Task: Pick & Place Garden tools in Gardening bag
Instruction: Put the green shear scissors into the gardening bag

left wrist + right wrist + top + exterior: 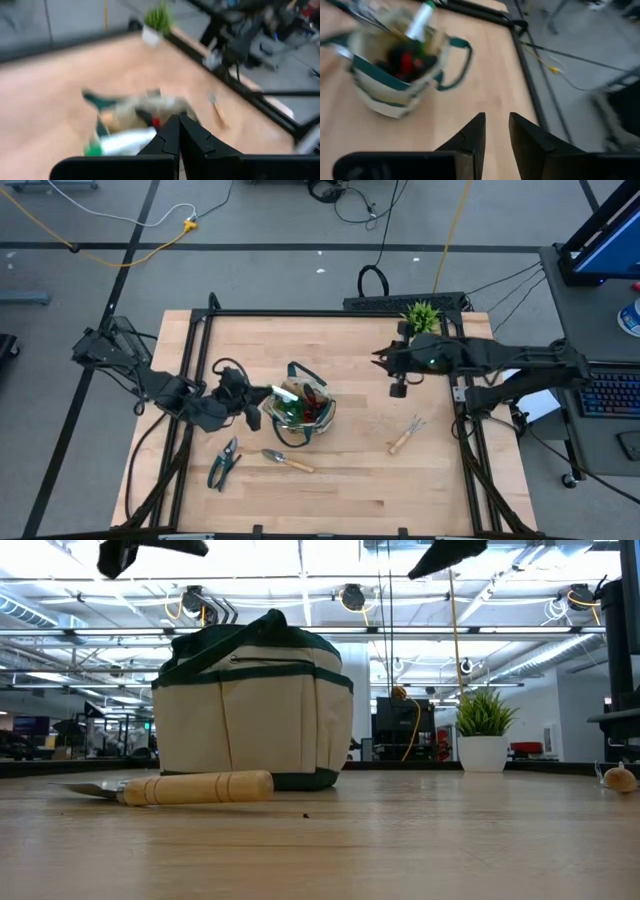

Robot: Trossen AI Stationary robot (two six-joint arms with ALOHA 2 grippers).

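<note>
The tan gardening bag (298, 408) with green trim stands upright mid-table. It holds a white and green spray bottle (420, 20) and red and dark items. On the table in front of it lie the green-handled pruners (224, 464) and a wooden-handled trowel (287, 461). A hand fork (405, 436) lies to the bag's right. My left gripper (178, 131) is shut and empty, in the air just left of the bag (135, 117). My right gripper (496, 131) hovers right of the bag (395, 75), its fingers a little apart with nothing between them.
A small potted plant (421, 316) stands at the table's far right corner. A black frame rail (330, 313) runs along the far edge and both sides. Bare wood lies between the bag and the hand fork and along the near edge.
</note>
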